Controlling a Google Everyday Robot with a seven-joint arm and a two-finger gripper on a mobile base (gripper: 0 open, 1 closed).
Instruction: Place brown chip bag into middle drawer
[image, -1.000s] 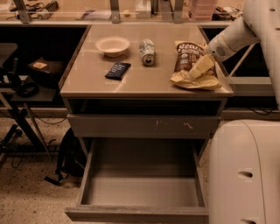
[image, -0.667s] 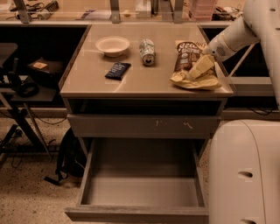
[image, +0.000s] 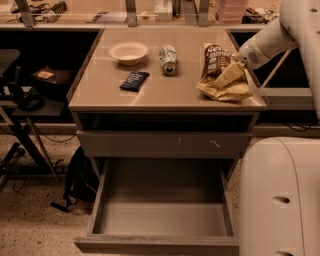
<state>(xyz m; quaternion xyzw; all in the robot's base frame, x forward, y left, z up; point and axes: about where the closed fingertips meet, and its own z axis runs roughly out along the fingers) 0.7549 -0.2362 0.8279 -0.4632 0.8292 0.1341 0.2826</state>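
I have the tool (image: 231, 74) down at the right end of the worktop (image: 165, 95), right against the brown chip bag (image: 218, 70). I cannot tell from here whether it is gripping the bag or only resting on it. The bag lies crumpled on the worktop near the right edge. It is crinkly foil, dark brown with white lettering at the top and pale yellow and rumpled at the bottom. The white arm (image: 267, 41), smooth and rounded, comes in from the upper right.

Further left on the smooth tan worktop, a metal can (image: 168, 59) lies on its side. A shallow round pale bowl (image: 128, 52) stands near the back. A small flat dark blue packet (image: 134, 80) lies in front of the bowl, apart from it.

Below the worktop is an open dark slot, then a closed grey drawer front (image: 165, 144) with pale scratch marks. Under that the middle drawer (image: 160, 221) stands pulled out, a wide, deep grey box with tall side walls and a flat floor.

The robot's white body (image: 280, 200) fills the lower right. On the left, a dark backpack (image: 75, 181) slumps against the cabinet on the speckled floor (image: 30, 227).
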